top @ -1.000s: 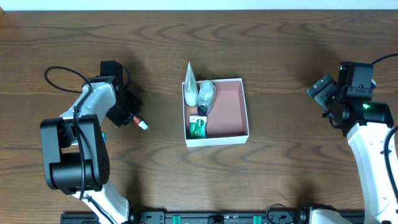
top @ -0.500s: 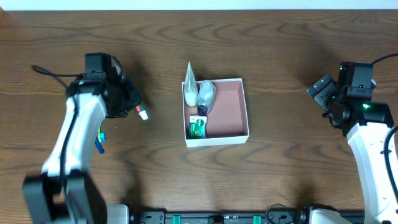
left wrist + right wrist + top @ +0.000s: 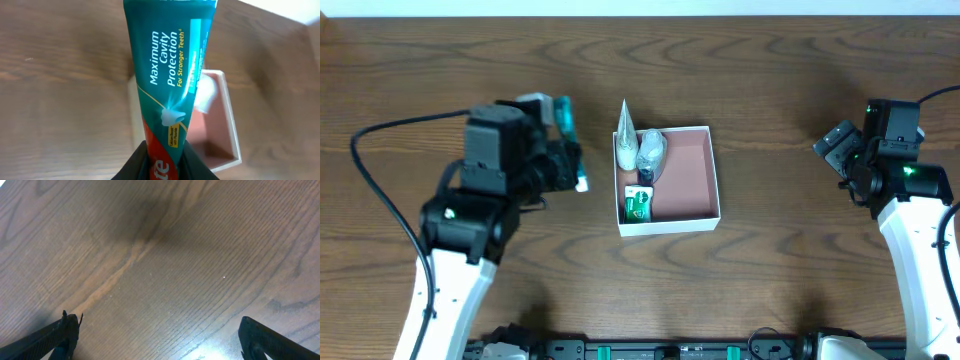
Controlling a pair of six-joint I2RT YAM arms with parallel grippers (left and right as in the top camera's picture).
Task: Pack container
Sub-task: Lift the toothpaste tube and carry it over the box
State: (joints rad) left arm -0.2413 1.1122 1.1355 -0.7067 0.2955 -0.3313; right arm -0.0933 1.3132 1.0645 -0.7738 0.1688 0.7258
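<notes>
Left gripper, jaws pinching the toothpaste tube by its cap end, has carried it off the table to just beside the 9 o'clock wall of the container, which sits centre-table. Right gripper idles at 3 o'clock, jaws spread. Likely next: placement inside.

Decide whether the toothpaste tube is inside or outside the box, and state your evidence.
Outside. The left gripper grips the toothpaste tube beside the container, short of its rim.
</notes>
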